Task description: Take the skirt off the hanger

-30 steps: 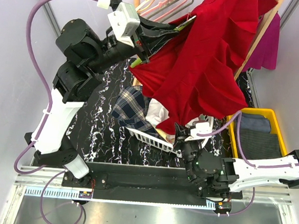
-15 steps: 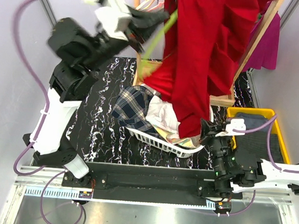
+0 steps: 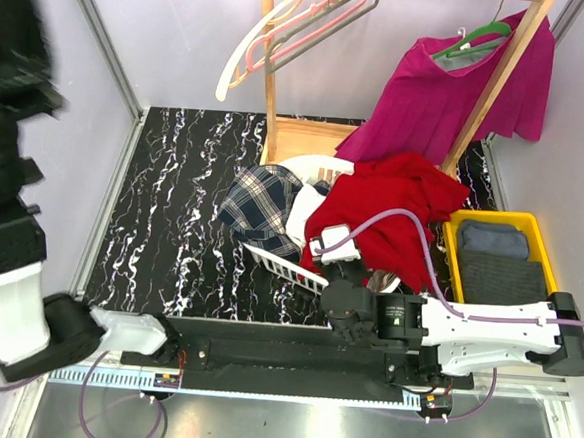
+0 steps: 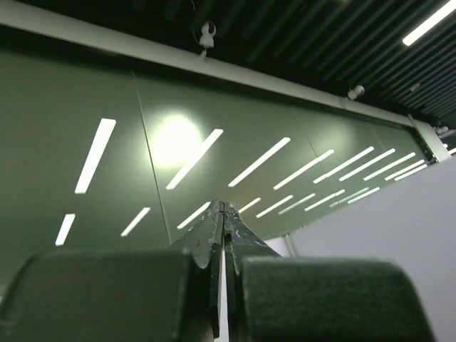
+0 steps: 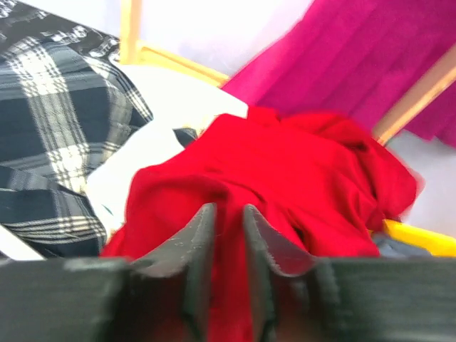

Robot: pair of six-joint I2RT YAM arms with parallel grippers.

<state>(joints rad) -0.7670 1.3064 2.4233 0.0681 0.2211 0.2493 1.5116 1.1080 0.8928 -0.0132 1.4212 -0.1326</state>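
1. Top external view, far left: my left arm is reared up beside the left edge of the table, blurred and partly out of shot. On the left wrist camera the left gripper points at ceiling lights, its fingers pressed flat together with nothing between them.
2. At the middle of the far edge stands a wooden rack. Several bare hangers hang at its left end.
3. Towards the near edge, right of centre, sits a white basket. A plaid garment fills its left side, with a white cloth just beside that.
4. The right gripper is over the basket's near rim, touching the left fringe of the red skirt. On the right wrist camera its fingers stand a narrow slit apart. Red shows in the slit, but I cannot tell whether cloth is pinched.
5. The red skirt is off any hanger. It lies in a heap over the right side of the basket, touching the white cloth.
6. Behind it, at the far right corner, a magenta garment hangs from a green hanger on the rack.
7. Along the right edge a yellow bin holds a folded dark grey cloth, near the skirt.
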